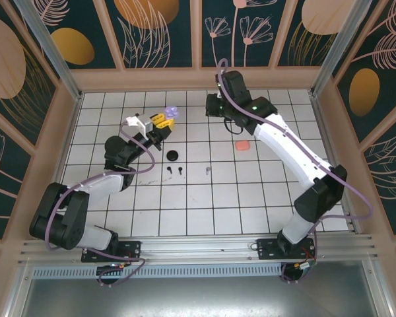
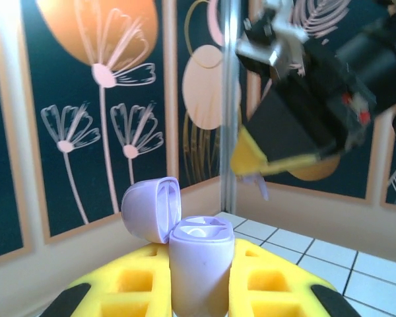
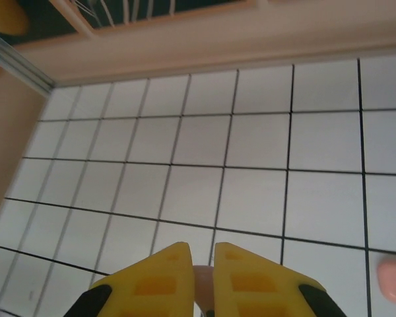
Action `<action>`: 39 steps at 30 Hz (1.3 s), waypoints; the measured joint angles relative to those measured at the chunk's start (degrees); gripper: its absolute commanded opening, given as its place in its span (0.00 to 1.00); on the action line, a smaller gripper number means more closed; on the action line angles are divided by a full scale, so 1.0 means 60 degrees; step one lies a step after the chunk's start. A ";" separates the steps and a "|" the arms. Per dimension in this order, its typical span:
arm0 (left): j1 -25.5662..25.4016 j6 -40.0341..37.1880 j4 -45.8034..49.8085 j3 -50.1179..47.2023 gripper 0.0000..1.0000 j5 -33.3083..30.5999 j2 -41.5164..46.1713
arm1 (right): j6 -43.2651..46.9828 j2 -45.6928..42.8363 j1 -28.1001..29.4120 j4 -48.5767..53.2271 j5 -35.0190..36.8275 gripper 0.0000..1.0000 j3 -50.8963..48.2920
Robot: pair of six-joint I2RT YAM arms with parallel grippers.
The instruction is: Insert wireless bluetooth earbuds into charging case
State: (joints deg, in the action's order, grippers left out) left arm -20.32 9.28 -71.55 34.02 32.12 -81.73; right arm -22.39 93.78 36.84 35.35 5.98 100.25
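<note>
The left gripper is clenching the lilac charging case upright, its lid standing open. On the tiles, black earbuds and one lilac earbud are lying loose. The right gripper is hovering empty near the case.

Probably a lab test booth: gridded white tabletop, floral-print wall panels, aluminium frame rail.
</note>
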 measured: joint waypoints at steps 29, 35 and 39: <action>-0.1326 -0.0783 -0.1956 0.2237 0.00 0.0940 -0.1985 | 0.2477 -0.3085 0.0492 -0.4317 -0.3093 0.13 -0.3235; -0.1351 -0.0630 -0.2044 0.2244 0.00 0.1078 -0.1985 | 0.2477 -0.3085 0.0561 -0.4510 -0.3217 0.12 -0.3235; -0.1351 -0.0550 -0.2044 0.2244 0.00 0.1075 -0.1985 | 0.2477 -0.3085 0.0630 -0.4564 -0.3257 0.12 -0.3235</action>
State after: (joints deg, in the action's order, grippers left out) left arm -28.42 5.98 -83.81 47.48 38.57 -93.65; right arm -7.53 75.26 40.62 7.97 -13.56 80.84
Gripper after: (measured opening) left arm 0.187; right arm 0.123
